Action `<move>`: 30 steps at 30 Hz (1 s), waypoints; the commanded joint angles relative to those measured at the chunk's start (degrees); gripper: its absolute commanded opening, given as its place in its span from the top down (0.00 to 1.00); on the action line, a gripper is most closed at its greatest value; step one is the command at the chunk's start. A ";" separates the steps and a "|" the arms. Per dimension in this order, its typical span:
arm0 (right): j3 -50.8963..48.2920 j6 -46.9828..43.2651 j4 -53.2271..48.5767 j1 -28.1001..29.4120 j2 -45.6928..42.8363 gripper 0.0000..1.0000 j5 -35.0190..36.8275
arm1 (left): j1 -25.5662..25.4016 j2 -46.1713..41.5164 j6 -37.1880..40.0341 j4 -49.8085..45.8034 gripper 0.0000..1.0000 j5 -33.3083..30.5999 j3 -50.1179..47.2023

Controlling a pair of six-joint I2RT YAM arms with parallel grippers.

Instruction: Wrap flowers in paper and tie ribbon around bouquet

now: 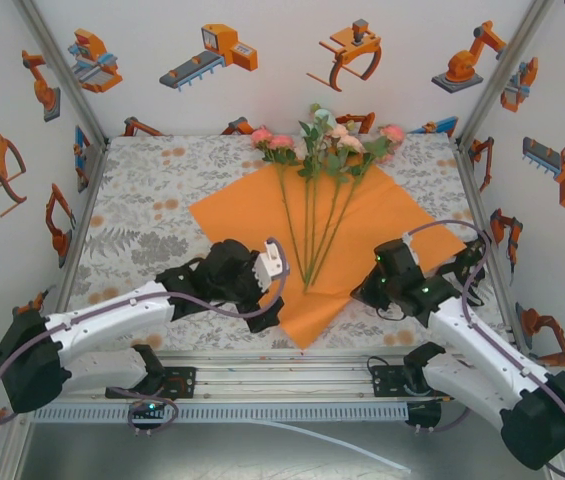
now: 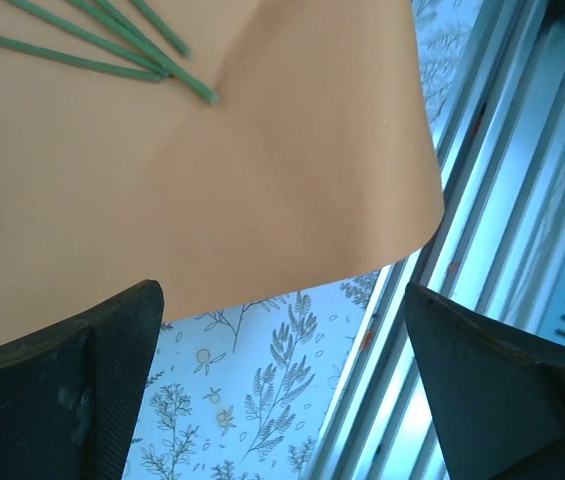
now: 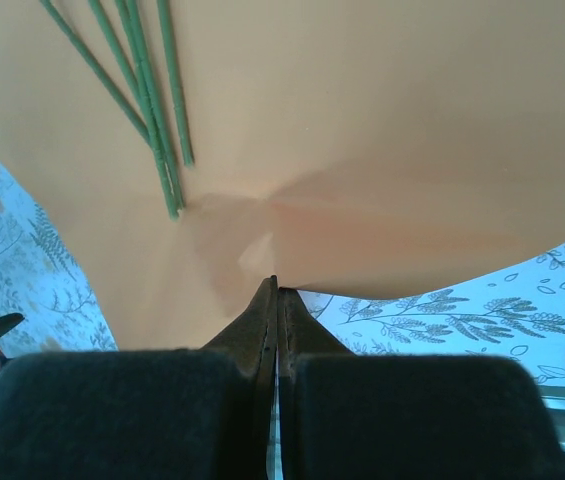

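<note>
- From above, the orange paper (image 1: 382, 215) lies flat on the desk (image 1: 132, 230), with one corner pointing at the arms.
- The flowers (image 1: 327, 150) lie on the paper. Their heads are past its far corner and their stems (image 1: 307, 240) point to the near side.
- The left gripper (image 1: 265, 315) is at the paper's near left edge and the right gripper (image 1: 370, 295) is at its near right edge.
- In the left wrist view, the left gripper (image 2: 280, 300) has its fingers wide apart and holds nothing. The paper's edge is just ahead of it.
- In the right wrist view, the right gripper (image 3: 274, 290) is pressed together, pinching the paper's edge. The paper wrinkles there.
</note>
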 commanded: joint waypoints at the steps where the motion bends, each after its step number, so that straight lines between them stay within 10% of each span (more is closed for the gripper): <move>1: 2.13 -2.24 -1.95 -1.04 0.83 1.00 -0.19 | -1.98 1.20 6.23 2.59 0.03 -5.07 -2.26; 20: 6.13 -5.74 -2.38 -3.93 4.75 1.00 -1.14 | -6.63 12.53 15.11 26.93 0.11 -18.70 -7.62; 30: 11.22 -25.49 -3.42 -6.71 5.67 0.38 -4.50 | -5.64 10.71 6.91 29.01 0.59 -12.87 -6.25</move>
